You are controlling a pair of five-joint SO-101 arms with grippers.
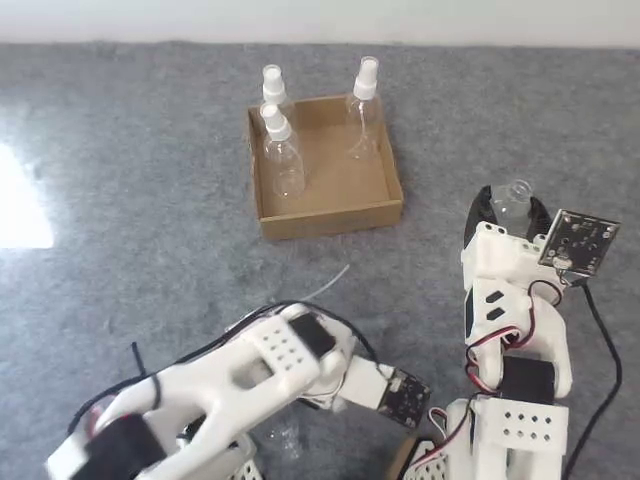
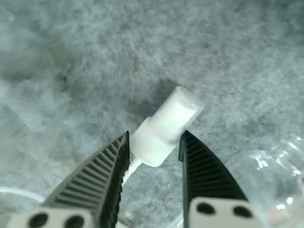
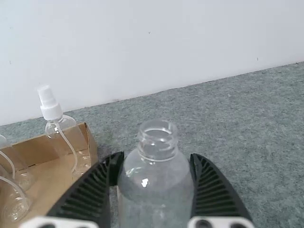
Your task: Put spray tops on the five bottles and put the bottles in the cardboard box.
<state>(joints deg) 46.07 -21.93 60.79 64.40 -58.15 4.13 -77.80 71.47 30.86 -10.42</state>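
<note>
The left gripper [image 2: 154, 138] is part open around a white spray top [image 2: 167, 126] over the grey table [image 2: 71, 57]. Farther out, the right gripper [image 3: 156, 161] grips an uncapped bottle [image 3: 156, 178], upright between its jaws. Beyond it stands the cardboard box [image 1: 330, 216], holding three capped bottles [image 1: 283, 152].
</note>
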